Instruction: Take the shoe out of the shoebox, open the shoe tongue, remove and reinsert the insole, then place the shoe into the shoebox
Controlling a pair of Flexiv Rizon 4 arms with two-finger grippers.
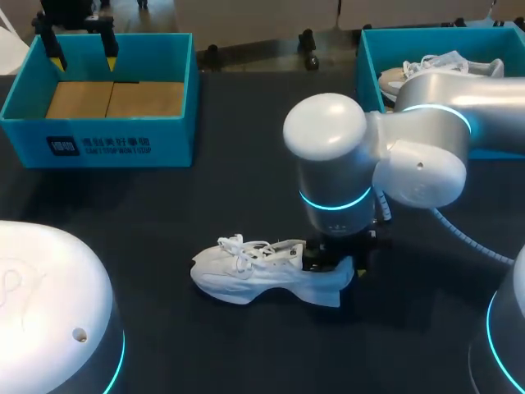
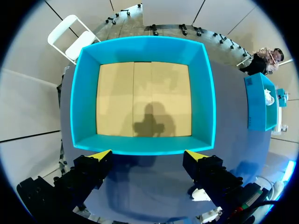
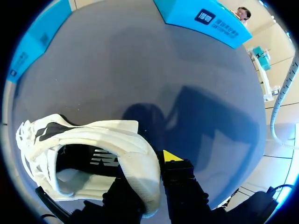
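Observation:
A white shoe (image 1: 254,275) lies on its sole in the middle of the dark table, toe toward my left. My right gripper (image 1: 328,254) stands over its heel. In the right wrist view the heel collar of the shoe (image 3: 93,154) sits between the fingers of the right gripper (image 3: 145,163), one inside the opening and one outside, so it is shut on the heel. The dark insole shows inside the shoe. My left gripper (image 1: 82,49) hangs open above the empty blue shoebox (image 1: 98,139) at the back left. The left wrist view shows the left gripper (image 2: 148,156) over the shoebox (image 2: 205,93) and its cardboard floor.
A second blue box (image 1: 369,66) at the back right holds another white shoe (image 1: 426,70). My right arm's large white joints cover the table between that box and the shoe. A cable (image 1: 467,234) trails over the table at the right.

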